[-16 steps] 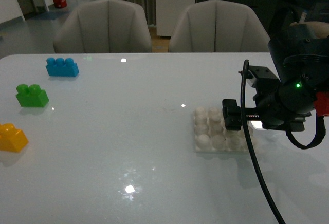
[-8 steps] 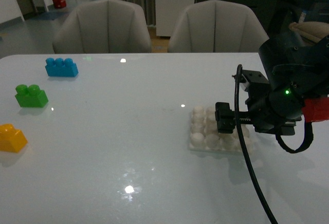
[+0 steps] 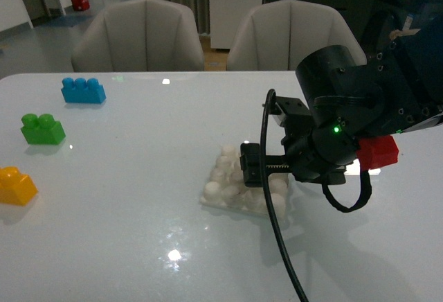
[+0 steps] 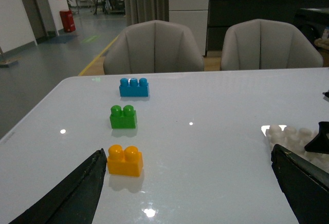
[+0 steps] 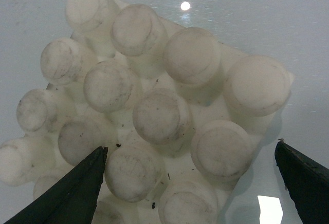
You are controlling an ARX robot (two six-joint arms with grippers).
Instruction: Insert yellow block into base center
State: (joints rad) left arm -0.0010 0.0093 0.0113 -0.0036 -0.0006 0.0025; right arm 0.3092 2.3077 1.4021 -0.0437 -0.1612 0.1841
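I've got R tool point(image 5: 190, 147) spread wide, low over base point(image 3: 225, 190), left finger over its studs, right one just off its edge. L tool point(image 4: 186, 151) spread too. Yellow block point(image 3: 16, 185) on table point(image 3: 138, 177), well apart from base.

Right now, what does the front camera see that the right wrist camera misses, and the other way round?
Only the front view shows the yellow block, the green brick and the blue brick on the left side of the table, plus two chairs behind it. Only the right wrist view shows, close up, dark specks on the studs. Both show the base, the table and the right gripper, whose fingers are spread wide.
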